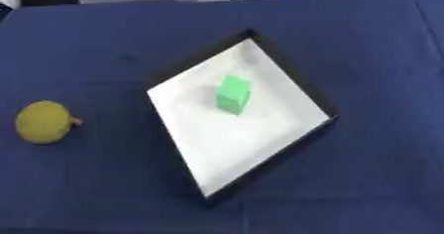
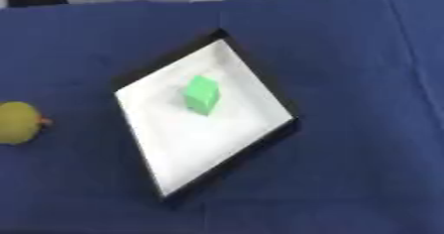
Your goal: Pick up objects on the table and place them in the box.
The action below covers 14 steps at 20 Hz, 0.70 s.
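Observation:
A shallow box (image 1: 299, 84) with a black rim and a white floor lies turned like a diamond in the middle of the blue cloth. Inside it, a little above its centre, stands a green block (image 1: 233, 94). A yellow round fruit (image 1: 41, 122) with a small brownish stem end on its right side rests on the cloth well to the left of the box, apart from it. Neither of my hands shows in either view.
A dark blue cloth (image 1: 373, 44) covers the whole table. Its far edge runs along the top of the view, with a grey floor and dark shapes beyond it at the upper left.

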Available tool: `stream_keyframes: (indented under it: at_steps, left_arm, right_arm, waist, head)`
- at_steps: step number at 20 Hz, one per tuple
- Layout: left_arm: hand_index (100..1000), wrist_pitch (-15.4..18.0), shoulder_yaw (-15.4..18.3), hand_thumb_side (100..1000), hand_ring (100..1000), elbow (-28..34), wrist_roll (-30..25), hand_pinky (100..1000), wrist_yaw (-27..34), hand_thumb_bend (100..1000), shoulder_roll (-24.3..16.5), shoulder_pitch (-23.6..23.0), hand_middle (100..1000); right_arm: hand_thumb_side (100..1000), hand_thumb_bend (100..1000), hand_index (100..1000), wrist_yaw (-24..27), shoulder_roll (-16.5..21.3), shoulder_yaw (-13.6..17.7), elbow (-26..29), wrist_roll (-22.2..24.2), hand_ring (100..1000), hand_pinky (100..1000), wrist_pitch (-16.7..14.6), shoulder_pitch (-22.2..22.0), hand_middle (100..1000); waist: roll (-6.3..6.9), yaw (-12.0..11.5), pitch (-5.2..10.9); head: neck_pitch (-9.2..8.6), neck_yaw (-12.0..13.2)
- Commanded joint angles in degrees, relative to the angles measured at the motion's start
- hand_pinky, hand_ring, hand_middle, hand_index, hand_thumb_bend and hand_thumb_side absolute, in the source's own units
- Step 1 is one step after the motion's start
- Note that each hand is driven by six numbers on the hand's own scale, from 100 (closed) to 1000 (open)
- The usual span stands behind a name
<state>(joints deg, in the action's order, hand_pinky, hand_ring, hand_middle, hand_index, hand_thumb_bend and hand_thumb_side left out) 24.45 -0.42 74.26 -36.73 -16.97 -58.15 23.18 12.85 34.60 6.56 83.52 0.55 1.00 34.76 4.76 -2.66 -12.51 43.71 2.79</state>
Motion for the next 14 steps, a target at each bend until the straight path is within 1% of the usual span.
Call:
stream_keyframes:
  at_steps: [1,3,11,14]
  left_arm:
    - [907,0.4,-0.1,730,899,1.0,-2.0,937,0.8,361,-2.1,0.7,854]
    - [907,0.5,-0.4,734,900,1.3,-2.9,937,1.0,372,-2.1,0.6,854]
    - [904,0.5,-2.5,790,898,0.5,-5.7,933,1.2,364,-1.8,0.6,852]
    - [907,0.3,-2.9,813,898,0.3,-6.2,933,1.7,350,-1.2,0.9,855]
  right_arm:
    - [470,100,882,-0.3,1.2,0.0,0.5,0.3,996,1000,-0.2,1.0,991]
    - [470,100,882,-0.4,1.2,-0.1,0.4,0.4,996,1000,-0.2,1.0,991]
    - [470,100,882,-0.6,1.0,-0.4,0.3,0.8,996,1000,-0.3,1.4,993]
    - [470,100,882,-0.7,0.9,-0.4,0.3,0.8,997,1000,-0.4,1.5,993]
  waist:
    - [-0.72,-0.2,0.9]
    - [-0.76,-0.2,0.91]
    - [-0.9,-0.1,0.55]
    - [-1.06,0.0,0.16]
  head:
    - [0.41,0.9]
    - [0.41,0.9]
    - [0.41,1.0]
    - [0.41,-0.1]
